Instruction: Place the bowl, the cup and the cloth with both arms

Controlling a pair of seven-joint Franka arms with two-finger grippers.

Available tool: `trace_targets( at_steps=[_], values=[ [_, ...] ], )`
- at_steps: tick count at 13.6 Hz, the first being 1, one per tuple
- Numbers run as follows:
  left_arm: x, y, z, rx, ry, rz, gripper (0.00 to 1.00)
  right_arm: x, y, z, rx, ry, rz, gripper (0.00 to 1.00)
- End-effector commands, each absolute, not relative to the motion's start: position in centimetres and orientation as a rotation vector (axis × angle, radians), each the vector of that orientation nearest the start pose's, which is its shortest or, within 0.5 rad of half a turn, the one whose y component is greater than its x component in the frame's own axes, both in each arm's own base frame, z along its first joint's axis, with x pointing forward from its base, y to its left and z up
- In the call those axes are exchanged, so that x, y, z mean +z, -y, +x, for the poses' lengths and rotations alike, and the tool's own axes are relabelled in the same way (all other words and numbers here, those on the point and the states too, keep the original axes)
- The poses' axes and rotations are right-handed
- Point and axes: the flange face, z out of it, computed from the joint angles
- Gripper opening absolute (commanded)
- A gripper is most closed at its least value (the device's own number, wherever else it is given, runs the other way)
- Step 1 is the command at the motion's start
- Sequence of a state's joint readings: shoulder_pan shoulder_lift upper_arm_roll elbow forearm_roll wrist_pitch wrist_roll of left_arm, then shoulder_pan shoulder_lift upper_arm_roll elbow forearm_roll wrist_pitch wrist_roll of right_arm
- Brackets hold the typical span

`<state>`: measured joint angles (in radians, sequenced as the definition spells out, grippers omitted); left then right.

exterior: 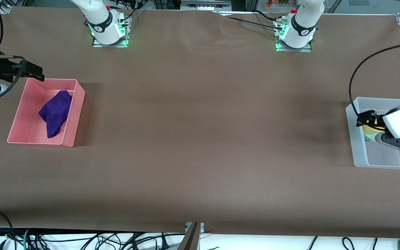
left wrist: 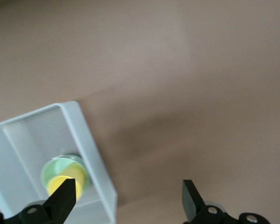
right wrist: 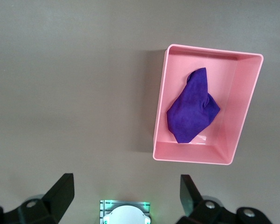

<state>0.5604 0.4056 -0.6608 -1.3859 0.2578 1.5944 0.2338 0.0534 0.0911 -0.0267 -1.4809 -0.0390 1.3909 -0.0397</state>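
Brown tabletop (exterior: 200, 139) stretched wide under both arms. The purple cloth (exterior: 56, 113) lay crumpled in the pink bin (exterior: 19, 119) at the right arm's end of the tabletop. At the left arm's end, the yellow cup (left wrist: 60, 183) sat inside the pale green bowl (left wrist: 53, 167), and both sat in the clear bin (exterior: 358, 139). The left gripper (left wrist: 128, 196) hung over the edge of the clear bin with its fingers spread wide and holding nothing. The right gripper (right wrist: 126, 193) hung up in the air by the pink bin, fingers wide apart and empty too. It looked like all three things were already put away, so the job seemed almost done. Next, each arm would likely just need to lift clear of its bin without bumping it.
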Motion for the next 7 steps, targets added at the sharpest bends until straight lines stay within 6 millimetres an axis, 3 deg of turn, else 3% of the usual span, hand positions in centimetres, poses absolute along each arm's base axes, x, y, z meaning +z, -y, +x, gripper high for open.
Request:
trace_targets(
  at_steps=[1, 4, 5, 7],
  values=[
    [54.3, 1.1, 63.9, 0.139, -0.483, -3.137, 1.0, 60.6, -1.0, 56.5, 0.274, 0.097, -3.179, 1.0],
    [57.0, 3.4, 62.5, 0.087, -0.22, -3.132, 1.0, 60.7, -1.0, 56.4, 0.272, 0.099, -3.178, 1.0],
    [56.8, 4.0, 61.3, 0.099, -0.195, -3.127, 1.0, 60.6, -1.0, 56.5, 0.272, 0.1, -3.179, 1.0],
    [56.2, 4.2, 58.4, -0.071, -0.168, -3.106, 1.0, 60.7, -0.8, 56.4, 0.272, 0.09, -3.177, 1.0]
  ],
)
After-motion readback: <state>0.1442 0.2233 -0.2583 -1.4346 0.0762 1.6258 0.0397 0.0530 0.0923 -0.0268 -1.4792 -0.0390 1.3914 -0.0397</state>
